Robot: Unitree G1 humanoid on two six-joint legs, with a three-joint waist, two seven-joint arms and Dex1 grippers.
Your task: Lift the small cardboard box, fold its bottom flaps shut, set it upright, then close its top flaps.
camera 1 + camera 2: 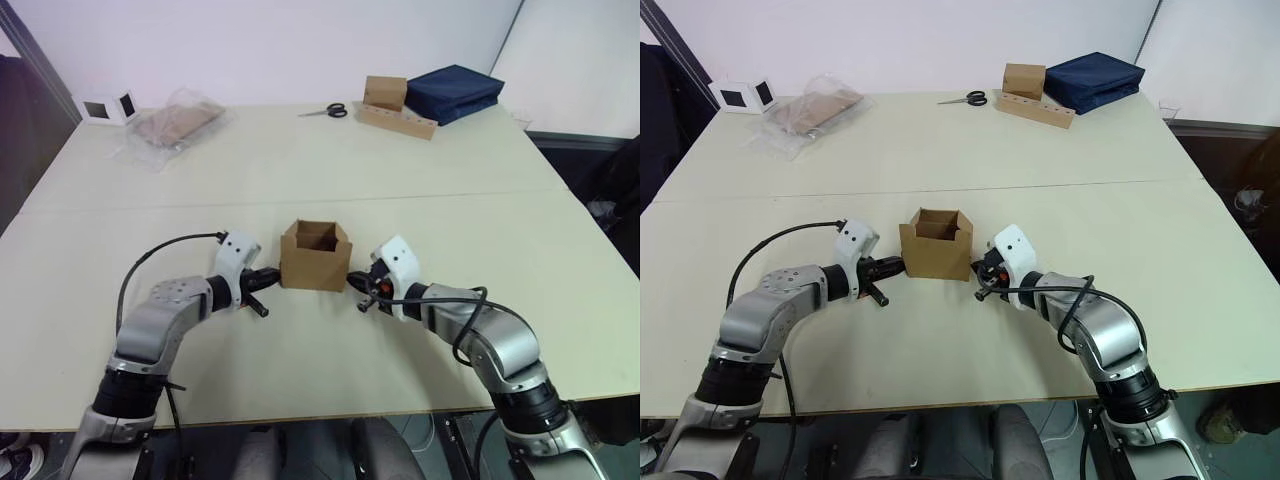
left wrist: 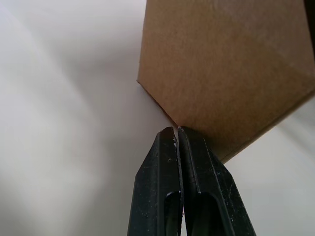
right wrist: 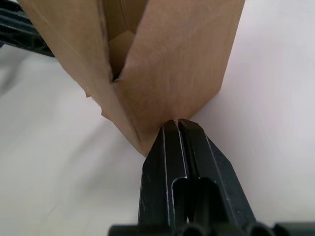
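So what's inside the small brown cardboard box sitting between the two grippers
The small brown cardboard box stands upright with its top open. Through the opening only bare inner cardboard walls show, with nothing visible inside. The floor of the box is hidden by its near wall.

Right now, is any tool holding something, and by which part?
Nothing is held: both tools, left and right, are shut, tips against opposite sides of the box.

Head stereo pair high over the table [image 1: 300,170]; wrist cameras close against the shared small cardboard box [image 1: 315,255].

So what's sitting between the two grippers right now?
The small cardboard box, upright with its top open. The left gripper and right gripper flank it, shut fingertips at its walls, seen in both eye views.
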